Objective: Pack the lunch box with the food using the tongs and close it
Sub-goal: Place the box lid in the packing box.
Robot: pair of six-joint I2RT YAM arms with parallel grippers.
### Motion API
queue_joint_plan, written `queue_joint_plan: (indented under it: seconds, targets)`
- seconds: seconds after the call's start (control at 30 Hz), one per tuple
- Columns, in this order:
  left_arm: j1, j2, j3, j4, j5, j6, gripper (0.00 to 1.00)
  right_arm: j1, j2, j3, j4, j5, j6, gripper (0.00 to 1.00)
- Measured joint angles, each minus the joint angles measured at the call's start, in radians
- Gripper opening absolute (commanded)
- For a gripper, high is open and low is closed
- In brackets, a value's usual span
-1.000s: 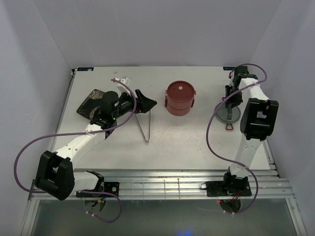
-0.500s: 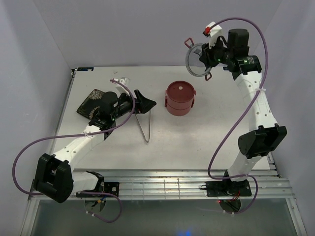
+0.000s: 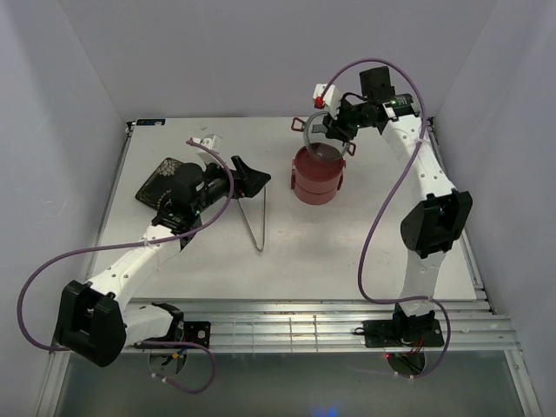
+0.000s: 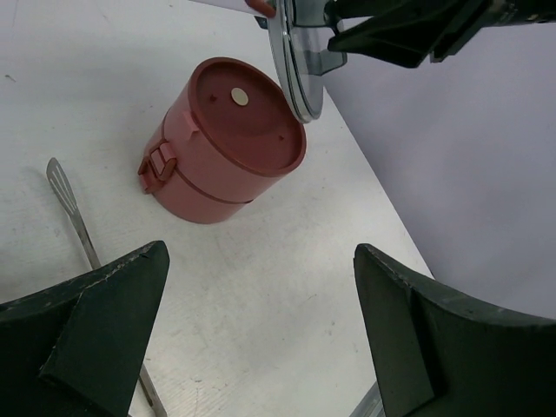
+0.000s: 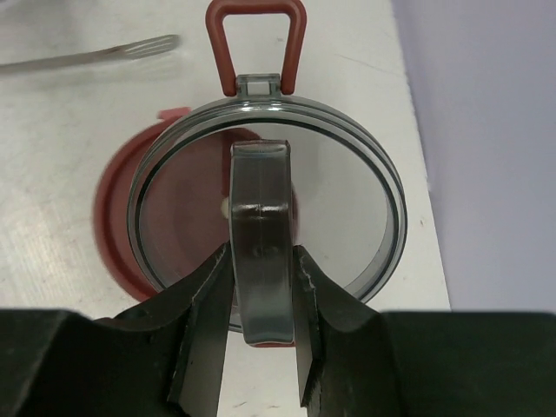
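The dusty-red lunch box (image 3: pixel 317 178) stands stacked, its flat red lid on, at the table's back middle. It also shows in the left wrist view as the lunch box (image 4: pixel 228 139). My right gripper (image 3: pixel 337 129) hovers just above it, shut on the grey handle strap of a clear round lid (image 5: pixel 347 200) with a red loop. Through this lid the lunch box (image 5: pixel 117 217) appears directly below. The tongs (image 3: pixel 254 217) lie flat on the table left of the box. My left gripper (image 3: pixel 258 178) stands open and empty above their far end. The food is out of view.
A dark patterned square plate (image 3: pixel 159 179) lies at the back left, mostly hidden by my left arm. The walls of the enclosure rise close behind and on both sides of the table. The table's back edge runs close to the lunch box.
My right arm has swung from the table's right side up and across to above the lunch box, carrying the clear lid. The left arm has barely shifted.
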Motion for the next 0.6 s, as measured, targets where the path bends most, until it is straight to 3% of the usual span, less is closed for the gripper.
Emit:
queue_joint_plan:
  seconds: [0.33, 0.6]
  targets:
    - [0.000, 0.073, -0.003, 0.022, -0.012, 0.001, 0.98, 0.142, 0.123, 0.117, -0.212, 0.035, -0.156, 0.10]
    - [0.000, 0.085, -0.041, 0.053, -0.039, 0.001, 0.98, 0.168, 0.151, 0.099, -0.191, 0.116, -0.163, 0.09]
